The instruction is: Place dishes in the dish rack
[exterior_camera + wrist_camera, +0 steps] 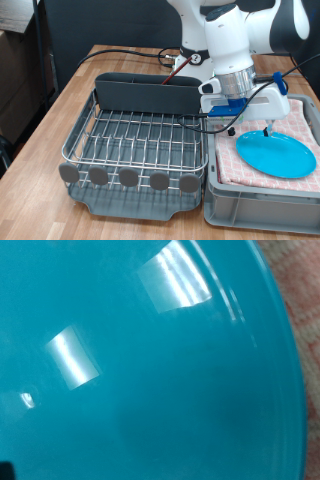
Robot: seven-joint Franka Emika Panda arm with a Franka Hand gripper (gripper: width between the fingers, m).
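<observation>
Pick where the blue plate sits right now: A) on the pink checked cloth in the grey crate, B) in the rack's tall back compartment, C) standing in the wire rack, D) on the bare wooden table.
A: the plate lies flat on the checked cloth in the crate, with the gripper just above its edge; the dish rack shows no dishes.

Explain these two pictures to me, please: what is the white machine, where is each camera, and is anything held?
The white machine is a robot arm with a gripper at its end. The exterior view comes from a camera off the arm. It shows a wooden table, an empty wire dish rack, and on that view's right a grey crate lined with checked cloth, a light-blue plate lying on it. The gripper is right at the plate's far edge. The wrist view looks along the fingers and is filled by the plate. Nothing visibly sits between the fingers.
</observation>
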